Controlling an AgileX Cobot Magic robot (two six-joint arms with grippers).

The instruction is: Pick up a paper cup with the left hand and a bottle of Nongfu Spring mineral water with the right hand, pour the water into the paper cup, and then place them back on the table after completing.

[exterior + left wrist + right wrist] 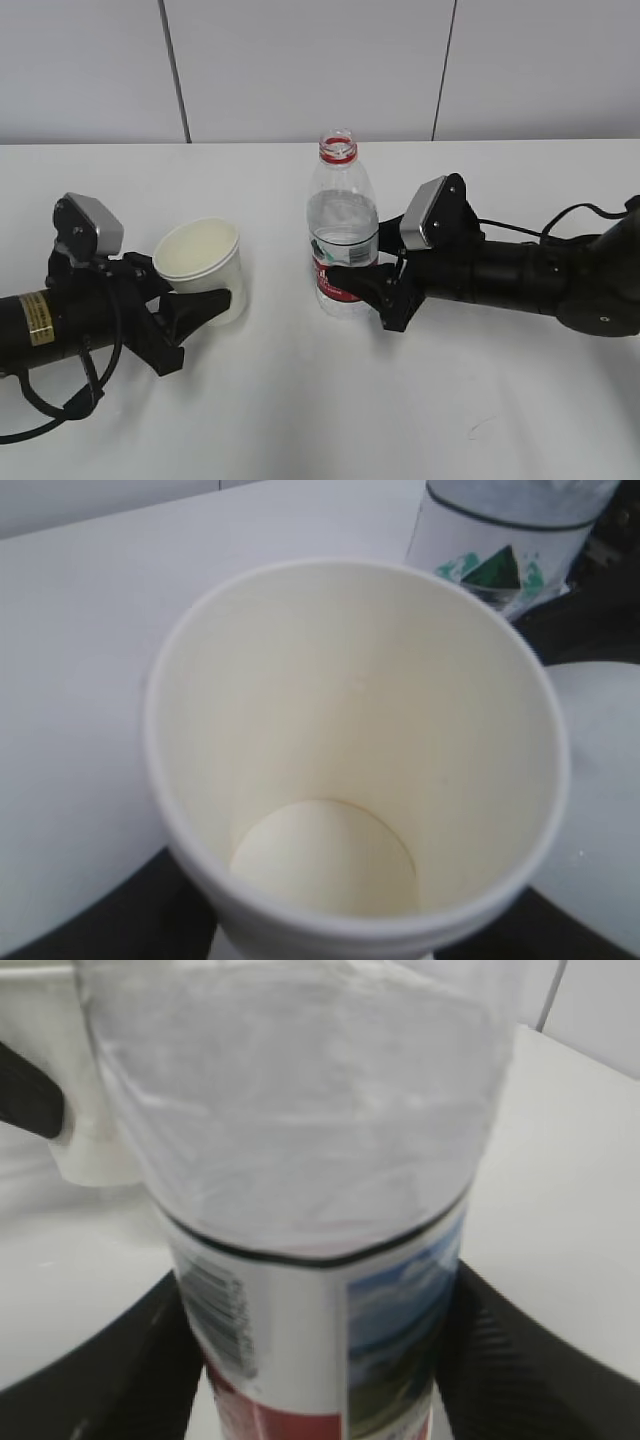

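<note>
A white paper cup (pixel 200 262), empty inside (pixel 350 730), is held left of centre just above the white table (pixel 300 420) and leans slightly towards the left arm. My left gripper (pixel 200 305) is closed around its lower wall, with a black finger on each side of it in the left wrist view (pixel 340 940). The uncapped Nongfu Spring bottle (pixel 343 230) stands upright at centre with a red neck ring, and the water (pixel 343 225) fills it to about its shoulder. My right gripper (pixel 365 285) clamps its label band from the right, with a finger on each side of it in the right wrist view (pixel 315 1360).
Cup and bottle are about a hand's width apart. The bottle's label shows in the left wrist view (pixel 500 550), and the cup shows behind the bottle in the right wrist view (pixel 90 1150). A grey panelled wall (pixel 300 70) runs behind the table's far edge.
</note>
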